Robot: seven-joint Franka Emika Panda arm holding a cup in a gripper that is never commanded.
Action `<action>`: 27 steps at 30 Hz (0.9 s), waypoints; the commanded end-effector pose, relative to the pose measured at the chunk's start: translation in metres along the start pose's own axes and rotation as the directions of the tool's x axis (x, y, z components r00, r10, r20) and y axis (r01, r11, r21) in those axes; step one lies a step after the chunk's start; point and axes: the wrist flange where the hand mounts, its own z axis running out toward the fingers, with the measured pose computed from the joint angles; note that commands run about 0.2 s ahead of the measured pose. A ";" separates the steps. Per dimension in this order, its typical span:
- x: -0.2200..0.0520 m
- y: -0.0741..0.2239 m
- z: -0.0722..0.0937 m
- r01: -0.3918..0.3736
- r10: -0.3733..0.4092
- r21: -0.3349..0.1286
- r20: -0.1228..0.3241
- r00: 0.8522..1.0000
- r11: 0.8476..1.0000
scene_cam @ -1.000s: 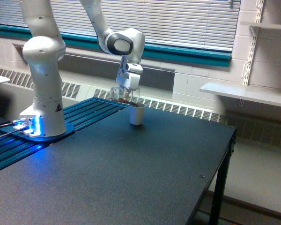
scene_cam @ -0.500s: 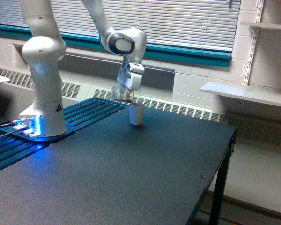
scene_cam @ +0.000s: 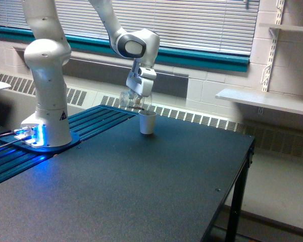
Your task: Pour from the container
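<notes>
1 dark table [scene_cam: 156, 186] fills most of the exterior view, with blue ribbed rails along its side at the exterior view's left. 1 white robot arm [scene_cam: 46, 85] stands on a base lit blue and reaches over the far part of the table. Its gripper [scene_cam: 136, 102] points sideways, the jaws wide open around 1 clear container [scene_cam: 130, 100], which they hold tipped on its side. The container sits right at the fingertips, reaching from them toward the exterior view's left, its mouth end just above and beside the rim of 1 white paper cup [scene_cam: 147, 122]. The cup stands upright on the table directly below the gripper. Something brownish shows inside the container.
</notes>
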 end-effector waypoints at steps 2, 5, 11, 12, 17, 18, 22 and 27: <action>0.002 -0.003 -0.005 0.027 -0.027 0.013 0.014 1.000 1.000; 0.002 -0.001 -0.004 0.025 -0.025 0.010 0.021 0.999 1.000; 0.006 0.002 -0.005 0.012 -0.012 0.013 0.025 1.000 1.000; 0.006 0.003 -0.004 0.012 -0.012 0.010 0.027 1.000 1.000; 0.007 0.005 -0.004 0.005 -0.005 0.008 0.032 0.999 1.000; 0.008 0.005 -0.004 0.002 -0.002 0.009 0.033 0.999 1.000; 0.011 0.003 -0.009 -0.006 0.005 0.026 0.037 0.999 1.000; 0.015 0.002 -0.013 -0.015 0.014 0.036 0.039 0.999 0.999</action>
